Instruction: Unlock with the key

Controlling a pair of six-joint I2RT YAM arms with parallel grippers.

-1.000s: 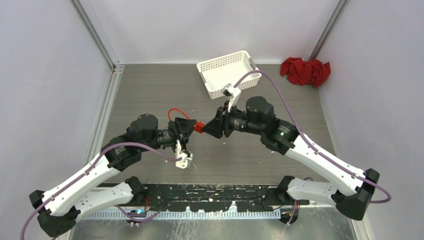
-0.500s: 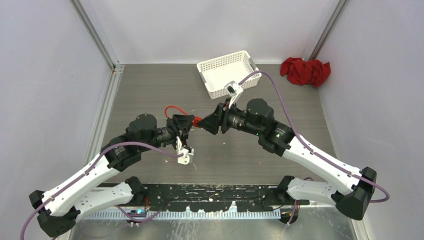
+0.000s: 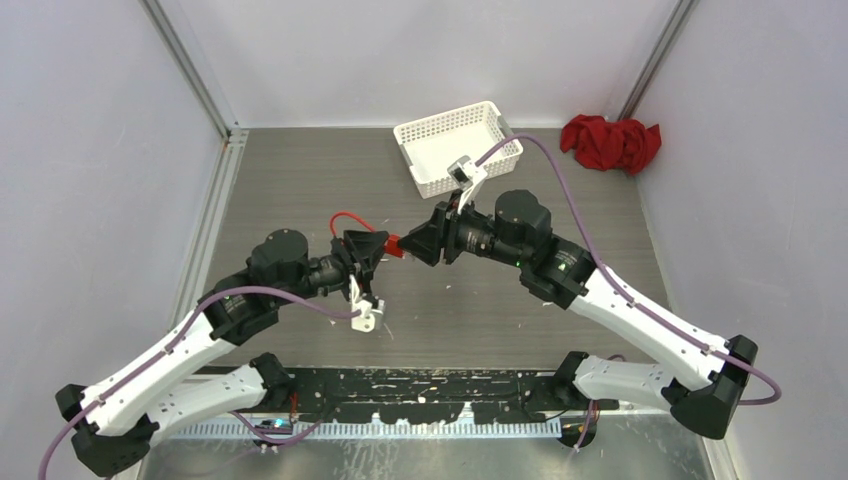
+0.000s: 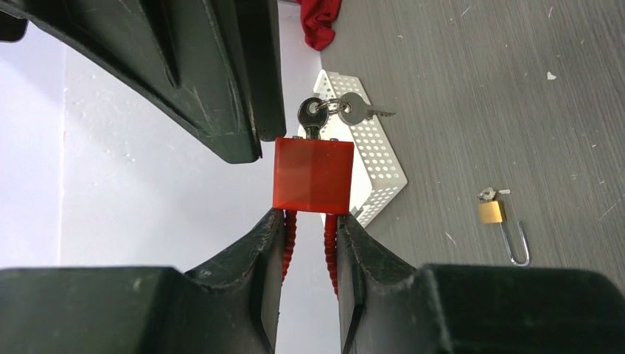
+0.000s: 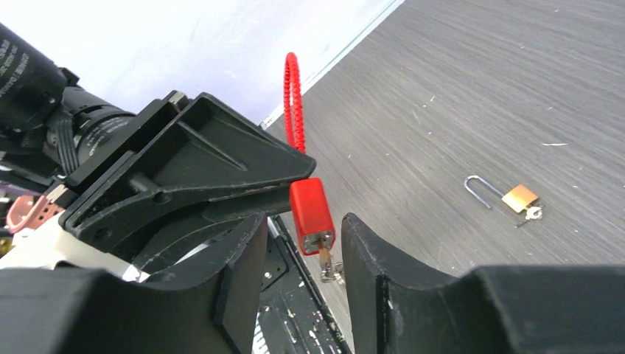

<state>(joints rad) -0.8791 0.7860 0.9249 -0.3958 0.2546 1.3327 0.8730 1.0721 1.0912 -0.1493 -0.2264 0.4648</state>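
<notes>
A red padlock [image 4: 312, 175] with a red cable shackle [image 5: 294, 96] is held above the table. My left gripper [image 4: 309, 217] is shut on the shackle just behind the lock body. A silver key [image 4: 312, 118] sits in the lock's keyhole, with a second key hanging from its ring. My right gripper [image 5: 302, 280] is open, its fingers [image 5: 368, 265] on either side of the key [image 5: 326, 262] and the lock's end, not touching them. In the top view the two grippers [image 3: 372, 250] [image 3: 415, 245] meet nose to nose at the lock [image 3: 396, 246].
A small brass padlock [image 5: 520, 198] with its shackle open lies on the table, also seen in the left wrist view [image 4: 491, 212]. A white perforated basket [image 3: 458, 146] stands at the back. A red cloth [image 3: 610, 142] lies in the back right corner.
Both grippers and the lock have drifted slightly towards the back. The right gripper has opened slightly, and its open jaws now straddle the key end.
</notes>
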